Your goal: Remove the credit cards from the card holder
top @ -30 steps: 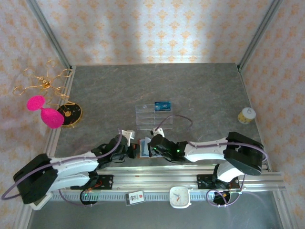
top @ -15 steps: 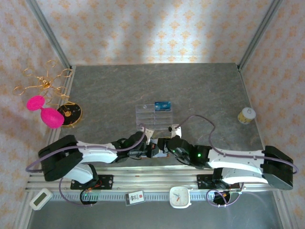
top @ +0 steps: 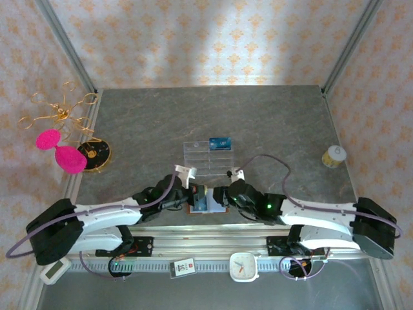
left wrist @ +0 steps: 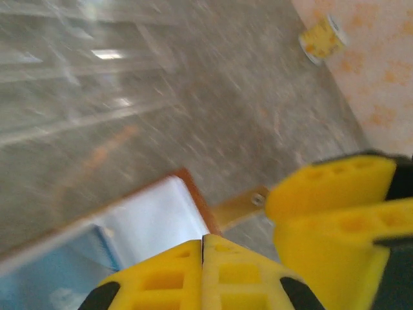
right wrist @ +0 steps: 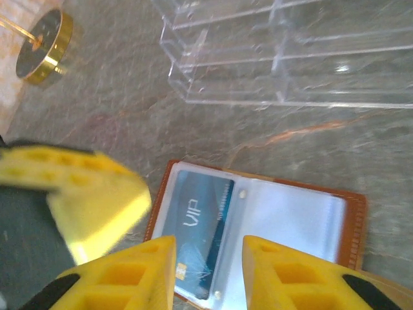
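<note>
Card holder (right wrist: 258,213): open flat on table (top: 258,116), near edge, betw. L gripper (left wrist: 202,248) & R gripper (right wrist: 208,250).
Blue VIP card (right wrist: 199,223) in one pocket; L fingers pressed together, R fingers apart above holder.

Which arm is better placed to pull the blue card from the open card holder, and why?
Right: the right gripper hangs open above the card holder, beside the blue card; the left gripper is shut.

Blur smeared the clear tray (left wrist: 71,77) and the wallet (left wrist: 155,216) in the left wrist view, where the left gripper (left wrist: 202,244) hid the wallet's near part. In the right wrist view, the right gripper (right wrist: 208,248) covered the blue card's (right wrist: 197,216) lower end.
</note>
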